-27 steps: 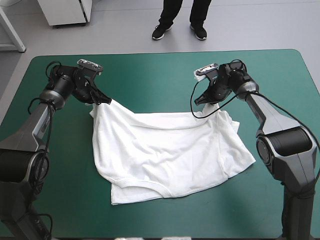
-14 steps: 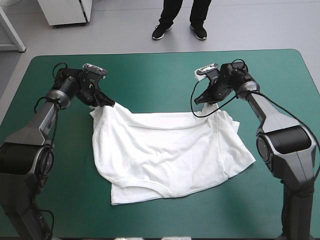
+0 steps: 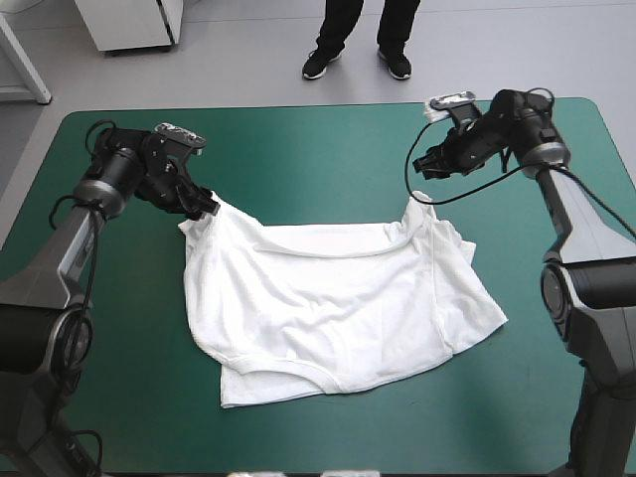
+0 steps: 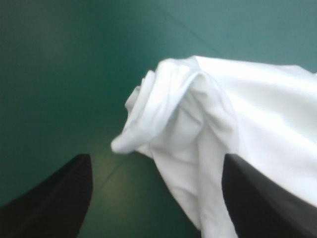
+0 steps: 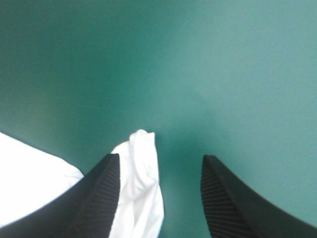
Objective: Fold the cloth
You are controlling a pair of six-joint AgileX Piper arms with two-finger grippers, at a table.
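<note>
T-shirt (image 3: 338, 298) lies spread, wrinkled, on cover (image 3: 318, 139); no fold visible. Left gripper (image 3: 205, 203): jaws apart, bunched corner between and ahead, ungripped. Right gripper (image 3: 427, 165): jaws apart, empty, other corner beside one finger. Likely all folding left.

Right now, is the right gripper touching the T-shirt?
Apart. High view shows teal-green cover between the right gripper and the T-shirt; the right wrist view shows its fingers open.

One T-shirt (image 3: 338, 298), two hands (image 3: 206, 203) (image 3: 429, 165).
</note>
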